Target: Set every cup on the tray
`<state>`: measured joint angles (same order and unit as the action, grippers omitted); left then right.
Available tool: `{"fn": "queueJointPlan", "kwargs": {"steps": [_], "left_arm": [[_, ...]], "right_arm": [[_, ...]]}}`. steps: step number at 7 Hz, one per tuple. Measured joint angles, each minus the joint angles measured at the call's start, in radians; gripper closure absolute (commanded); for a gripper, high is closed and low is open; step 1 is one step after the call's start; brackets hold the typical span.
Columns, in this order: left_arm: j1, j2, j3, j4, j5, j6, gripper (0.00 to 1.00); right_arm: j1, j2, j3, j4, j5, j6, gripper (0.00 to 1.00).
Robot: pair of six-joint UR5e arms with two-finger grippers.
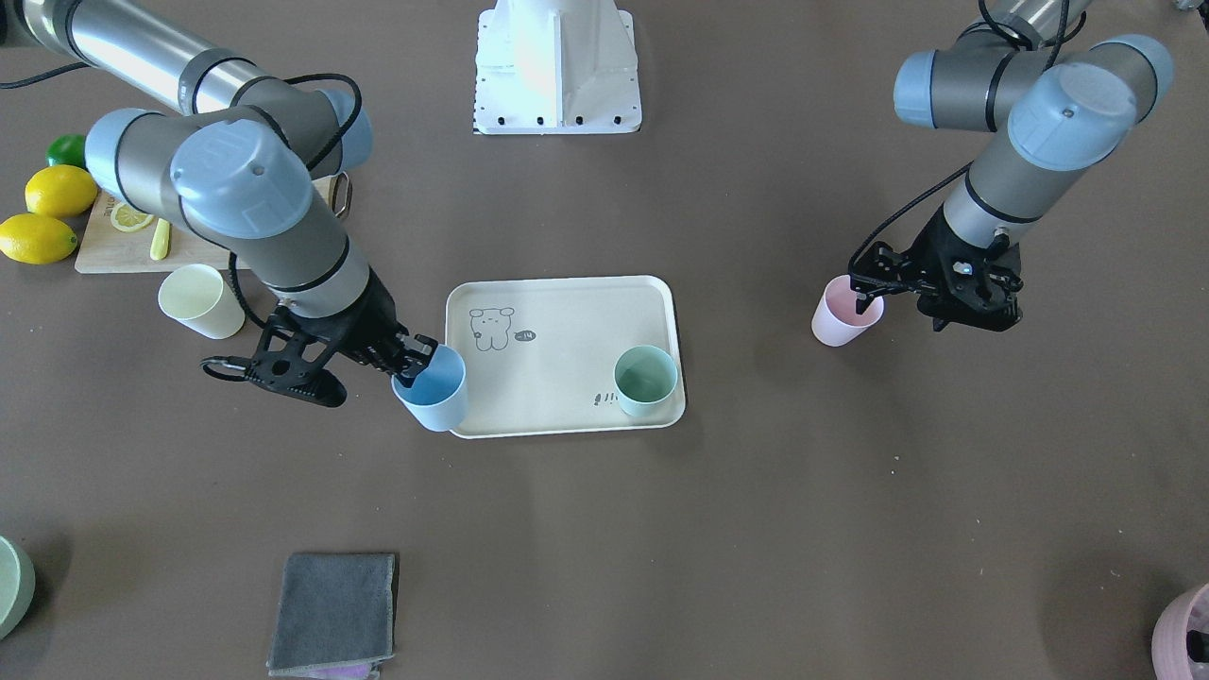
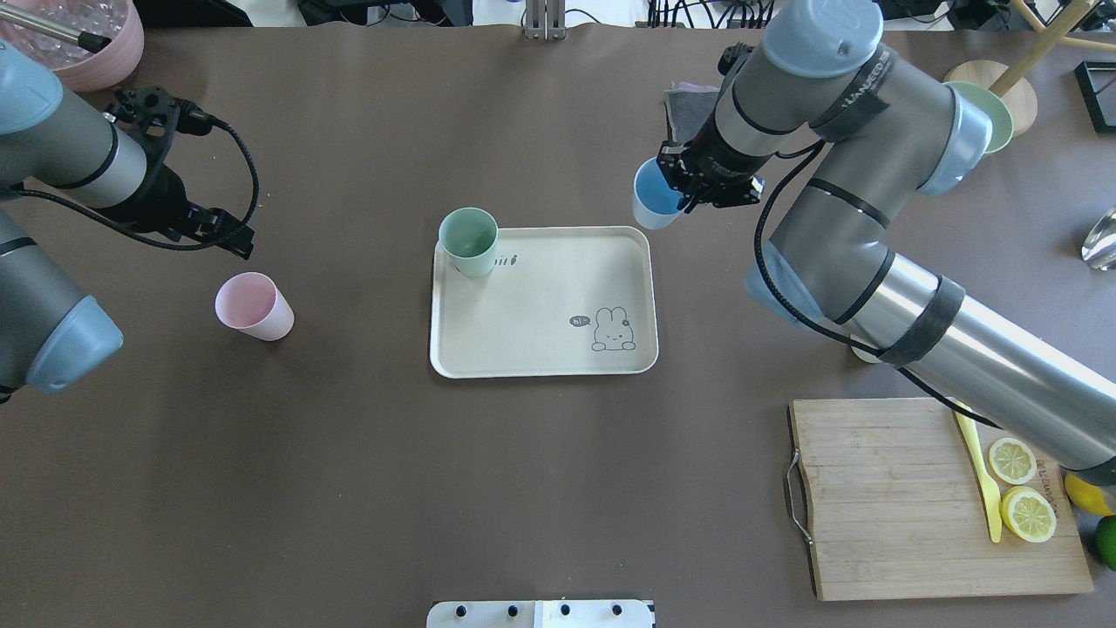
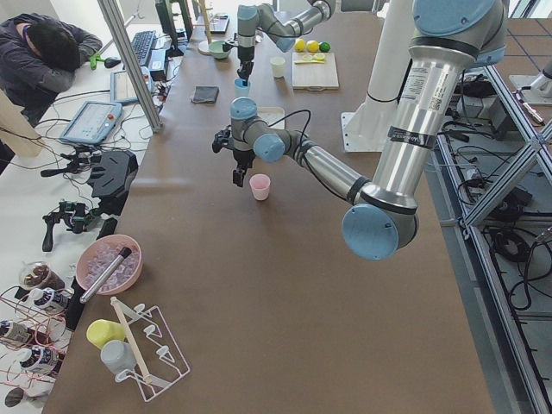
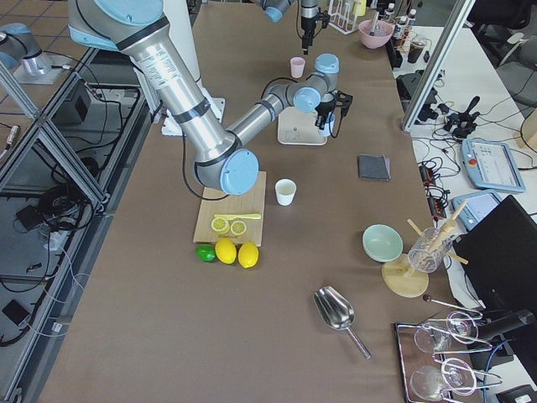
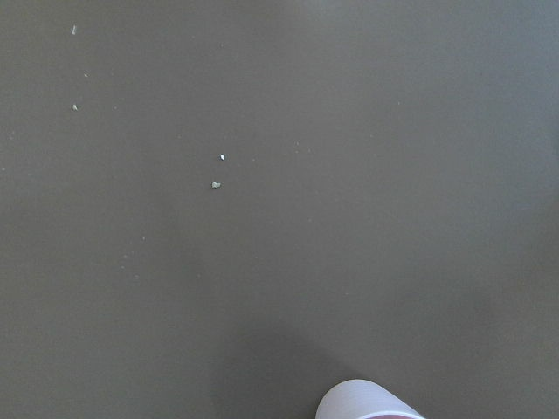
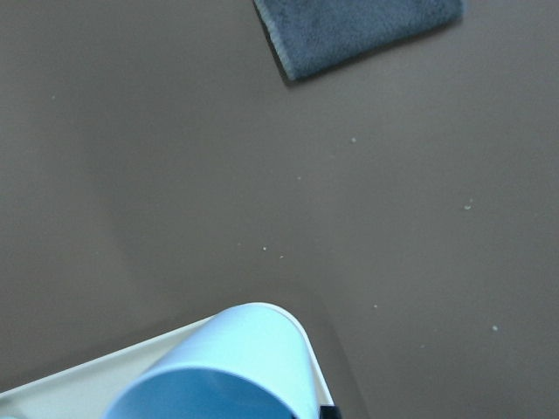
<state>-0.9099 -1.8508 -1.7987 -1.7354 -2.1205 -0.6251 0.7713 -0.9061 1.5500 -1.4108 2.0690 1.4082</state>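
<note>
My right gripper is shut on the rim of the light blue cup, held slightly above the corner of the cream tray on the robot's right. The mint green cup stands upright on the tray at the far left corner. The pink cup stands on the table at the robot's left. My left gripper hovers just beside and above its rim, looks open, and holds nothing. The pale yellow cup stands on the table next to the cutting board, behind the right arm.
A wooden cutting board with lemon slices and a yellow knife lies at the robot's right, with whole lemons and a lime beside it. A grey cloth, a pale green bowl and a pink pot sit along the far edge.
</note>
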Motion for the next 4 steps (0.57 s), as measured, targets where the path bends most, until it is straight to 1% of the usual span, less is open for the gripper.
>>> {"fn": "queueJointPlan", "kwargs": {"steps": [1, 2, 3, 4], "left_arm": [[0.003, 0.000, -0.001, -0.001, 0.000, -0.003, 0.01], [0.004, 0.000, -0.001, -0.001, 0.000, -0.003, 0.01], [0.005, 0.000, -0.001, -0.001, 0.000, -0.005, 0.01], [0.009, 0.002, 0.000, -0.001, 0.001, -0.005, 0.01]], "right_arm": [[-0.039, 0.011, -0.013, 0.002, -0.031, 0.026, 0.53], [-0.065, 0.021, -0.038, 0.007, -0.055, 0.057, 0.20], [-0.079, 0.029, -0.054, 0.011, -0.073, 0.082, 0.01], [-0.087, 0.034, -0.060, 0.012, -0.089, 0.104, 0.01]]}}
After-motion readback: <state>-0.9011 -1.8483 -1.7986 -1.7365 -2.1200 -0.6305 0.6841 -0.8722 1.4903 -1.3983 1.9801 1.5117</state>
